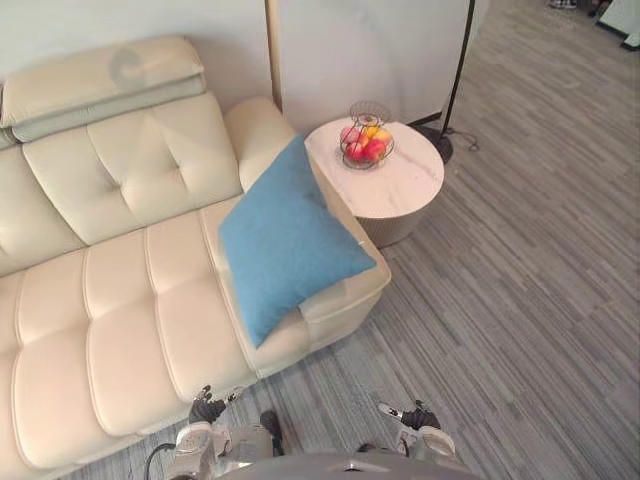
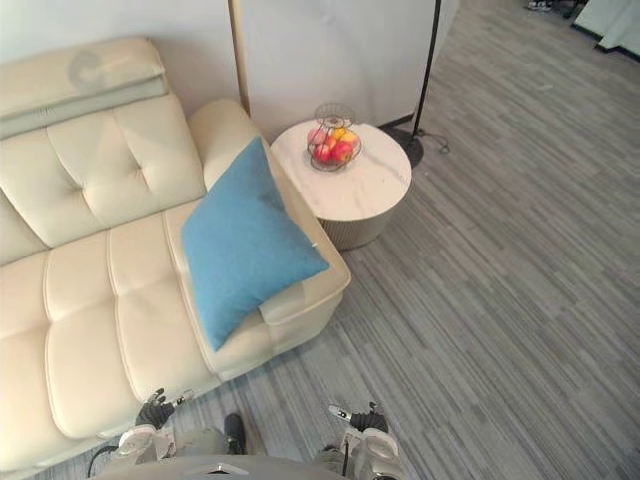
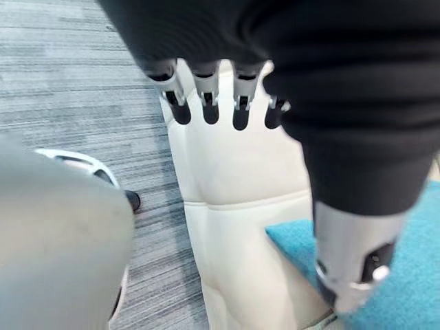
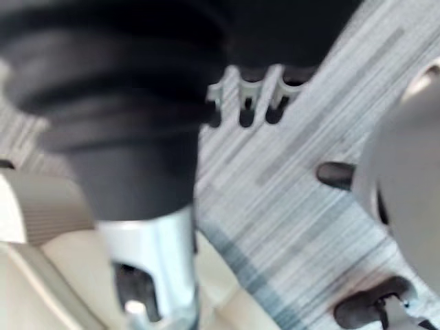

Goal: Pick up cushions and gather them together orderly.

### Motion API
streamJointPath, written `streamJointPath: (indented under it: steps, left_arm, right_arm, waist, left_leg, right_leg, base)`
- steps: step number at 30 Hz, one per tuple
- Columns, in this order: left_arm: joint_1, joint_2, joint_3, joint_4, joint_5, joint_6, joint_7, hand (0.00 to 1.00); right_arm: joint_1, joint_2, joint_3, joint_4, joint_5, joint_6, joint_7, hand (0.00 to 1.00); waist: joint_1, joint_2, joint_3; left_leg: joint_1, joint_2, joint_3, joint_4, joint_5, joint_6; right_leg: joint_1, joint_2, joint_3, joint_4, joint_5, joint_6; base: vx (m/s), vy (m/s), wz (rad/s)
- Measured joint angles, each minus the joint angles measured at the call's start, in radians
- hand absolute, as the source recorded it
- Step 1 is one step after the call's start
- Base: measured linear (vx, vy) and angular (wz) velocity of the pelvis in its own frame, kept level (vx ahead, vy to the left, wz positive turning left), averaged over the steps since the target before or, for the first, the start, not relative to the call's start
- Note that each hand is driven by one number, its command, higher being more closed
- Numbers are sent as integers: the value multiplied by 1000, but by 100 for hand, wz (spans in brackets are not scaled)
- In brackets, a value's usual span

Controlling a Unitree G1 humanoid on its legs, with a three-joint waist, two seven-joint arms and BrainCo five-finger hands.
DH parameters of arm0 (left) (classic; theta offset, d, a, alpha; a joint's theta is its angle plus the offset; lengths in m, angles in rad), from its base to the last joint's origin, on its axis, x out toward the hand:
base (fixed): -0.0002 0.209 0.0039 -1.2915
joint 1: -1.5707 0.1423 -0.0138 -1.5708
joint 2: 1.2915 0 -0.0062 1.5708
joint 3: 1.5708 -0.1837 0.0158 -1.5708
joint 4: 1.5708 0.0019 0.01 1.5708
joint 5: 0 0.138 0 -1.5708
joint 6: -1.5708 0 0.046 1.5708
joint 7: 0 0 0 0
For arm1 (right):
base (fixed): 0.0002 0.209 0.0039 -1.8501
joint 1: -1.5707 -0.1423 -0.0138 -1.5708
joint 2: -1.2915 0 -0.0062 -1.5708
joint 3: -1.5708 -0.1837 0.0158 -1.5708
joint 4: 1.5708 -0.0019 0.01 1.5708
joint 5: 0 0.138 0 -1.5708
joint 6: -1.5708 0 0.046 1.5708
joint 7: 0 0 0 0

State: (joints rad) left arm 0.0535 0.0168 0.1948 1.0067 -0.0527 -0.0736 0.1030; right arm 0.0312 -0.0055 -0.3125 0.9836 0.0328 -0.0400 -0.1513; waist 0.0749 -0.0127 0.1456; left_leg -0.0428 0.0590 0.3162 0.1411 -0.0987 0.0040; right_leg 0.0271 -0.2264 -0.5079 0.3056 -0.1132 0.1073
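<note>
A blue cushion [image 1: 290, 238] leans on the right armrest end of the cream sofa [image 1: 120, 300], one corner pointing up and one hanging over the seat's front. It also appears in the left wrist view as the blue cushion [image 3: 405, 275]. My left hand [image 1: 207, 409] hangs low by the sofa's front edge, fingers [image 3: 210, 103] relaxed and holding nothing. My right hand [image 1: 415, 415] hangs low over the floor, fingers [image 4: 247, 103] relaxed and empty. Both hands are well below the cushion and apart from it.
A round white side table [image 1: 385, 190] stands right of the sofa with a wire basket of fruit [image 1: 366, 140] on it. A black floor lamp pole [image 1: 458, 70] rises behind the table. Grey striped floor [image 1: 520, 300] stretches to the right.
</note>
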Motion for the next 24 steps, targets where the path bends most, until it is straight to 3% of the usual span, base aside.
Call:
streamJointPath:
  steps: [2,3,4,5,6,7,8,9,11,13,15,20,23,24]
  left_arm:
    - [1,11,-4,-1,-4,3,-3,0]
    - [6,23,-7,-7,-4,3,-3,0]
    - [7,40,-5,-10,-4,4,-2,0]
    - [6,48,-3,-14,-4,6,-1,0]
    - [1,42,-3,-14,-4,6,-1,0]
    - [-5,39,-3,-14,-4,6,-1,0]
    - [-3,39,-5,-10,-4,6,0,0]
    - [0,43,-6,-6,-3,7,0,0]
    - [-3,39,-2,4,-2,9,0,0]
    - [3,13,8,8,-4,7,4,0]
    - [16,-8,23,19,-5,7,4,0]
    - [12,8,38,25,-14,7,5,0]
    - [16,28,37,7,-25,10,8,0]
    - [23,37,37,-28,-27,11,8,0]
  right_arm:
    - [6,-21,26,-7,-1,0,1,0]
    - [16,-12,37,-13,0,-3,3,0]
    - [20,0,39,-14,0,-3,7,0]
    - [34,8,51,-14,0,-3,12,0]
    - [34,6,61,-14,0,-4,12,0]
    - [33,5,62,-14,0,-4,12,0]
    - [32,5,64,-14,1,-5,12,0]
    - [35,5,63,-7,2,-4,12,0]
    - [27,-1,43,14,10,-4,13,0]
    - [24,-18,32,19,7,0,12,0]
    - [25,-26,25,19,4,1,15,0]
    - [25,-20,13,9,-1,1,8,0]
    - [41,-23,-20,-126,-1,5,-3,0]
    - [55,-37,-30,-247,-2,3,-9,0]
  waist:
    - [-13,-4,2]
    - [-20,-18,4]
    - [-23,-43,4]
    - [-23,-58,1]
    - [-23,-56,0]
    - [-26,-53,-1]
    - [-31,-51,-2]
    - [-38,-62,-6]
    - [-46,-75,-15]
    - [-28,-28,-36]
    - [-31,4,-45]
    - [-41,-21,-57]
    - [-43,-50,-53]
    - [-46,-63,-59]
  left_leg:
    - [12,-4,-45,18,-11,7]
    - [22,-10,-76,23,-13,11]
    - [26,-10,-102,25,-12,13]
    - [27,-6,-142,26,-10,15]
    - [24,-1,-168,25,-10,15]
    - [21,1,-183,25,-10,15]
    - [10,0,-211,18,-5,4]
    - [5,-19,-236,11,-1,-6]
    - [10,-44,-268,9,3,-23]
    - [31,-20,-275,-28,20,-50]
    - [43,3,-294,-57,29,-60]
    - [81,25,-309,-106,30,-71]
    - [78,19,-309,-114,31,-72]
    - [73,16,-297,-118,30,-72]
  right_leg:
    - [-108,-60,82,294,18,-19]
    - [-156,-67,153,392,21,-19]
    - [-174,-52,201,420,-20,-24]
    - [-181,-9,248,382,-76,-25]
    - [-188,33,289,312,-104,-25]
    - [-192,58,313,259,-109,-23]
    - [-183,107,387,102,-96,-27]
    - [-167,120,429,-14,-56,-39]
    - [-158,102,432,-34,18,-47]
    - [-144,126,411,-63,19,-47]
    - [-105,152,383,-118,38,-52]
    - [-43,180,363,-200,52,-55]
    - [-35,177,369,-241,72,-53]
    - [-36,177,384,-263,86,-51]
  base:
    - [-63,54,66]
    - [34,12,88]
    - [61,-37,96]
    - [82,-88,91]
    - [46,-101,78]
    - [50,-119,70]
    - [36,-143,71]
    - [39,-148,73]
    - [114,-153,64]
    - [206,-140,25]
    - [234,-136,17]
    - [147,-49,6]
    - [73,38,-2]
    - [27,49,-18]
